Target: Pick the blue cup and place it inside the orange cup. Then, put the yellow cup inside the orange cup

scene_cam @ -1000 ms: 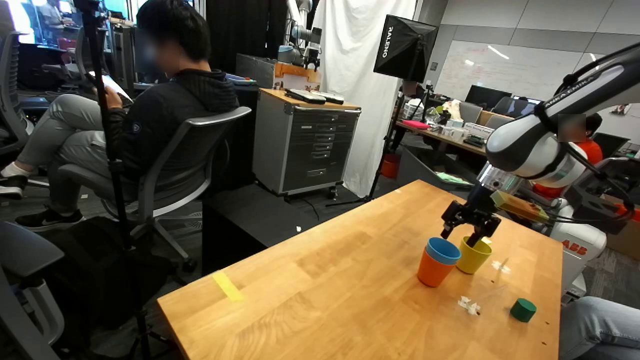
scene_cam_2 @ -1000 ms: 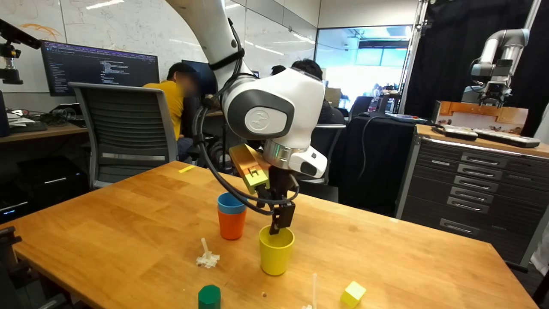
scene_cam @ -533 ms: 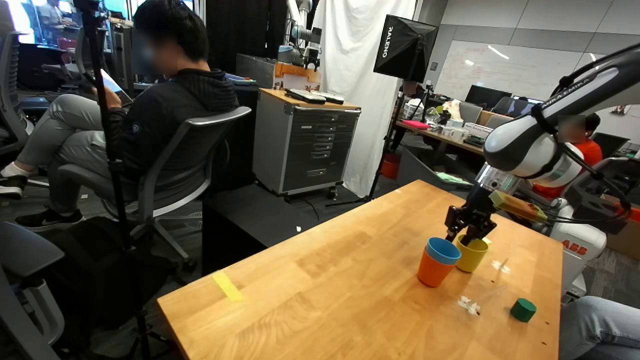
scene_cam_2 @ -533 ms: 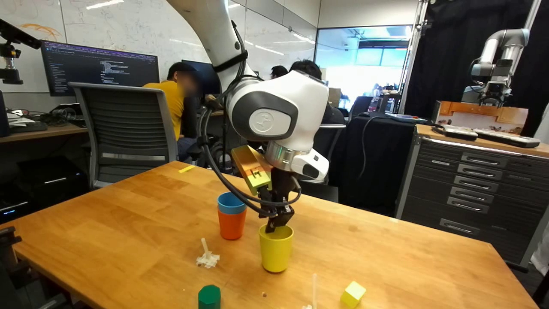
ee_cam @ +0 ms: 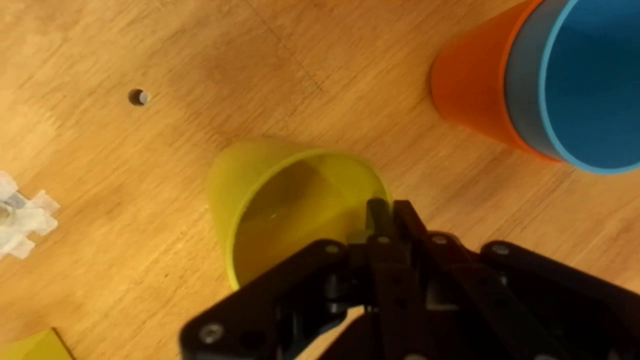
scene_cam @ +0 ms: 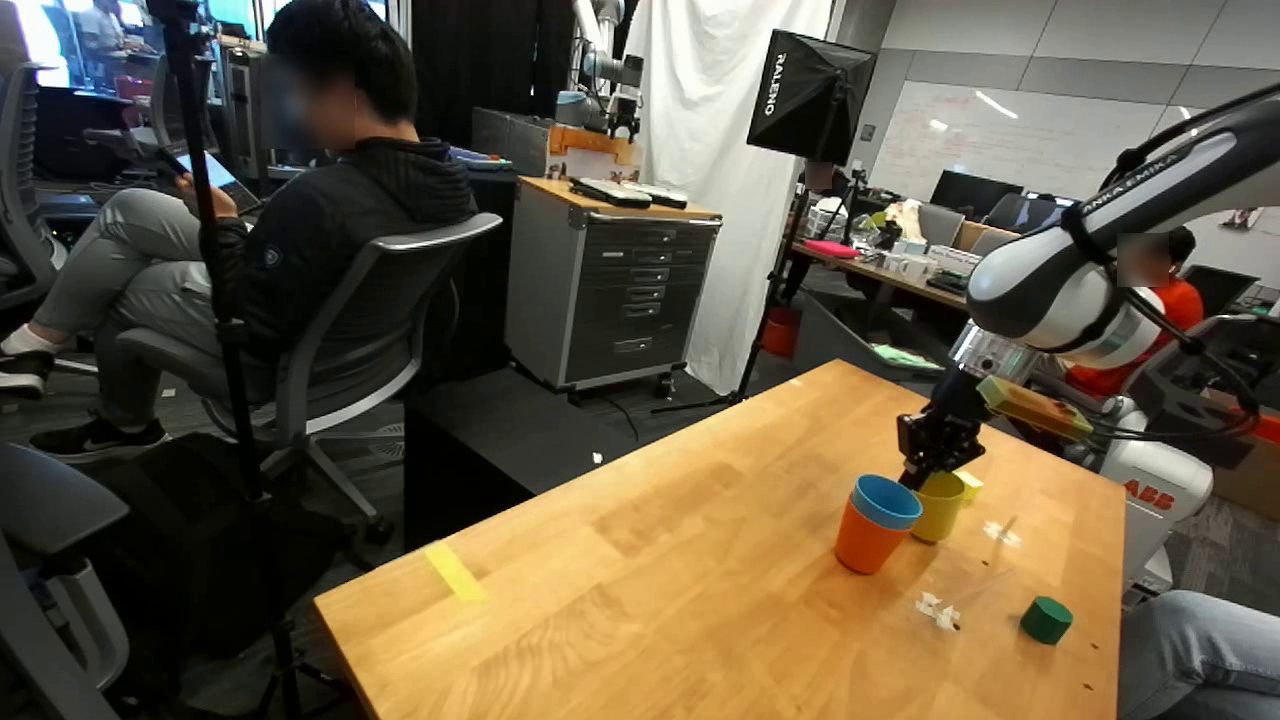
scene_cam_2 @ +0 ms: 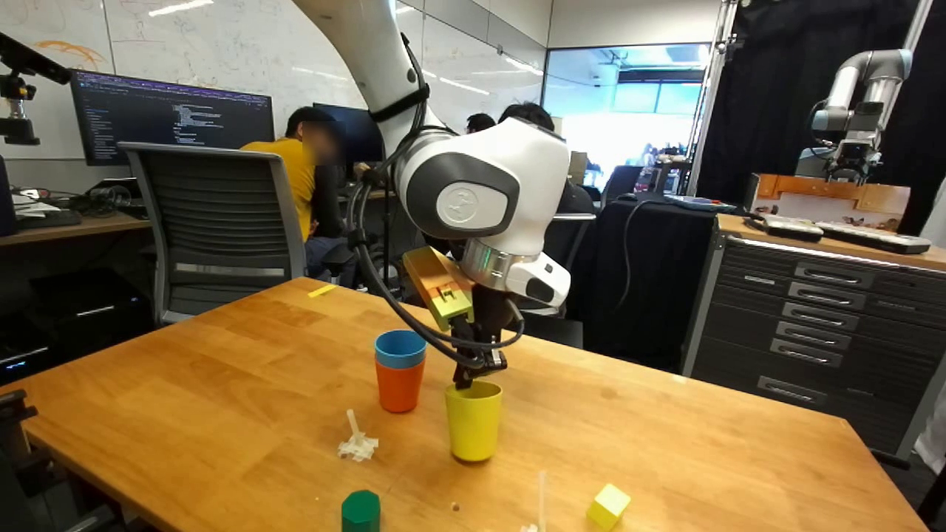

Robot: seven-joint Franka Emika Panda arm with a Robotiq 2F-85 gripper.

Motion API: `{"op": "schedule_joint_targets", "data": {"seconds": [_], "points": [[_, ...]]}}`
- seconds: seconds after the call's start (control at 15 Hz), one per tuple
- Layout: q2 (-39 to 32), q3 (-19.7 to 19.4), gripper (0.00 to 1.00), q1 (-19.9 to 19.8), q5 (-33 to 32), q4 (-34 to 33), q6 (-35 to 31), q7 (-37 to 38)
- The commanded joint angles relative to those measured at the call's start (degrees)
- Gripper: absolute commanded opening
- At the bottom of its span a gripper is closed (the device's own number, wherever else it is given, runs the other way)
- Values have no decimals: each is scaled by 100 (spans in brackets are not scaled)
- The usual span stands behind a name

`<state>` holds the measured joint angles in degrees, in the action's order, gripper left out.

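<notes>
My gripper [ee_cam: 393, 207] is shut on the rim of the yellow cup [ee_cam: 235, 185], one fingertip inside the wall and one outside. In both exterior views the yellow cup [scene_cam: 936, 518] [scene_cam_2: 474, 427] stands upright under the gripper [scene_cam: 912, 480] [scene_cam_2: 463, 383]. Its base rests on the table. Beside it, the blue cup [scene_cam_2: 400, 352] sits nested in the orange cup [scene_cam_2: 399, 389], its upper band and rim showing above the orange one. The wrist view has the blue cup [ee_cam: 595, 90] and orange cup [ee_cam: 470, 80] at upper right, apart from the fingers.
A dark green block [scene_cam_2: 361, 511] and a yellow cube [scene_cam_2: 609, 507] lie on the wooden table [scene_cam_2: 244, 384]. Pegs in white tape [scene_cam_2: 358, 447] rise from the tabletop near the cups. Someone's knee [scene_cam: 1200, 650] is by the table's edge in an exterior view.
The jaws have come together from wide apart onto the yellow cup's rim. The yellow cup has shifted slightly with the gripper. The blue and orange cups have stayed put.
</notes>
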<state>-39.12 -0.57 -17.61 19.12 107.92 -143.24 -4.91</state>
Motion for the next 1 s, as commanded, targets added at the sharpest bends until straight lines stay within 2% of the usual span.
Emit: {"op": "schedule_joint_targets", "data": {"seconds": [0.0,0.93], "points": [[-31,-129,6,135,-178,-187,215,189],[206,-196,4,334,-448,61,-5,268]]}}
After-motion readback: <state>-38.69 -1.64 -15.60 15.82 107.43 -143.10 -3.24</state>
